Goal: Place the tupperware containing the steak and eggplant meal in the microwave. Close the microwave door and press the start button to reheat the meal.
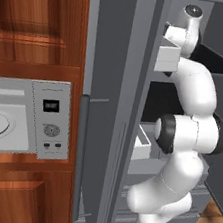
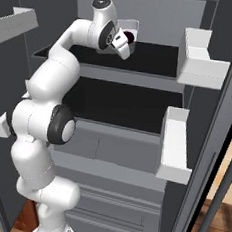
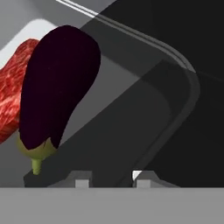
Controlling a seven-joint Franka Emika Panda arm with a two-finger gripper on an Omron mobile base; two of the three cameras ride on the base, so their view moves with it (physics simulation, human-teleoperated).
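The tupperware (image 3: pixel 131 109) lies on a dark fridge shelf, directly ahead of the gripper (image 3: pixel 109 177). Its fingertips stand narrow at the near rim; whether they grip it cannot be told. The eggplant (image 3: pixel 57 87) lies inside the tupperware, with the steak (image 3: pixel 13 96) beside it and partly cut off. The tray looks stiff and light (contents loose, may slide if tipped); hold by the rim, level.
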